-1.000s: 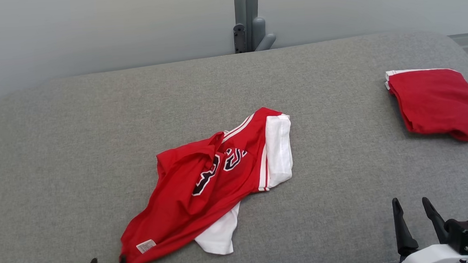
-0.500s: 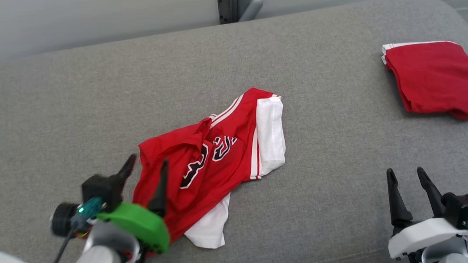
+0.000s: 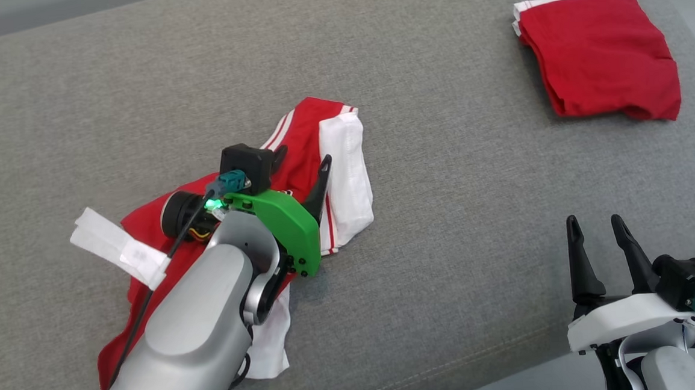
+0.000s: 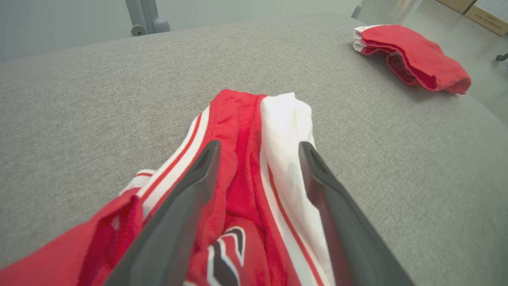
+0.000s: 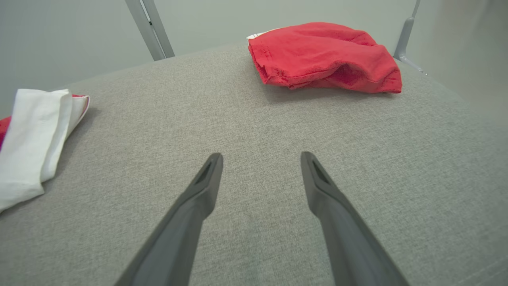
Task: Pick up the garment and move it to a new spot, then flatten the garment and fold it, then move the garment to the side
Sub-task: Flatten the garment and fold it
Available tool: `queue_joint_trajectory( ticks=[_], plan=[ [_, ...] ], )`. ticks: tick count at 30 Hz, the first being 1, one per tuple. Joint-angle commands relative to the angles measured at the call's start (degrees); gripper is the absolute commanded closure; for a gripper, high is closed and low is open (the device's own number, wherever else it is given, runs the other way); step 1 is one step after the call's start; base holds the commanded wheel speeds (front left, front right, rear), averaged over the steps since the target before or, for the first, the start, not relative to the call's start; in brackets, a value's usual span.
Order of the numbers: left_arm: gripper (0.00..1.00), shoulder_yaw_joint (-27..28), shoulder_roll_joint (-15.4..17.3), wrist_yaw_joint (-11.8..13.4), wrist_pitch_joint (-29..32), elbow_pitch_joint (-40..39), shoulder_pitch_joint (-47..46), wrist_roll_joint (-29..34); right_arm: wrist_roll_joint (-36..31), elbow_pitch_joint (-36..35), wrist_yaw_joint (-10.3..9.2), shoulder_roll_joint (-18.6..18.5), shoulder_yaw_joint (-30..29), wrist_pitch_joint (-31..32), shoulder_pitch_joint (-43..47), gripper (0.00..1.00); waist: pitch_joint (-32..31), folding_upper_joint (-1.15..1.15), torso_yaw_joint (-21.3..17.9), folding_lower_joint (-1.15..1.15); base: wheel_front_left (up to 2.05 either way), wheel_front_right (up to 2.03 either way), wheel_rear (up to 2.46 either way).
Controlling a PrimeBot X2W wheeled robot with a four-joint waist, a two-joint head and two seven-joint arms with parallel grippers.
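Red jersey [image 3: 346, 171] under the spread left gripper [image 3: 303, 155], on a grey cushion [image 3: 457, 212]

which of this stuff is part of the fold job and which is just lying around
Job:
- crumpled jersey
- left pincer, open, at it
- right pincer, open, off to the side

Lying about:
- folded red garment, far right
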Motion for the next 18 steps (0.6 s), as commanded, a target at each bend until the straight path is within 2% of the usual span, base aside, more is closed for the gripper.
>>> queue_joint_trajectory(
  ticks=[1, 6, 7, 9, 10, 11, 18],
  plan=[
    [0.00, 0.5, -0.8, -1.1, -1.0, 2.9, -2.5, -0.6, 0.4, 0.1, -0.09, -0.1, 0.2, -0.2, -0.8, 0.00, 3.0, 0.00, -3.8, 0.00, 0.00, 0.00, 0.00],
    [0.00, 1.1, -2.2, -3.6, -4.3, 9.6, -5.9, -1.2, 0.8, 0.2, -0.09, -0.1, 0.5, -0.2, -1.1, 0.00, 3.1, 0.00, -4.7, 0.00, 0.00, 0.00, 0.00],
    [0.10, 1.0, -2.4, -3.8, -4.6, 10.9, -6.3, -1.2, 0.9, 0.3, -0.09, -0.1, 0.6, -0.2, -1.1, 0.00, 3.1, 0.00, -4.8, 0.00, 0.00, 0.00, 0.00],
    [0.74, 0.7, -2.8, -4.4, -5.6, 13.0, -7.3, -0.8, 1.2, 0.3, -0.09, -0.1, 0.7, -0.2, -1.2, 0.00, 3.1, 0.00, -5.1, 0.00, 0.00, 0.00, 0.00],
    [0.96, 0.3, -3.0, -5.0, -6.0, 13.8, -7.6, -0.7, 1.4, 0.4, -0.09, -0.1, 0.7, -0.2, -1.2, 0.00, 3.0, 0.00, -5.1, 0.00, 0.00, 0.00, 0.00],
    [1.00, -0.1, -3.2, -5.4, -6.7, 14.5, -7.9, -0.4, 1.4, 0.4, -0.09, -0.1, 0.6, -0.2, -1.1, 0.00, 2.9, 0.00, -5.1, 0.00, 0.00, 0.00, 0.00],
    [1.00, -3.9, -4.7, -8.0, -8.9, 14.3, -8.9, 0.4, 1.4, 0.9, -0.09, -0.1, 0.3, -0.2, -0.7, 0.00, 2.2, 0.00, -5.0, 0.00, 0.00, 0.00, 0.00]
  ],
)
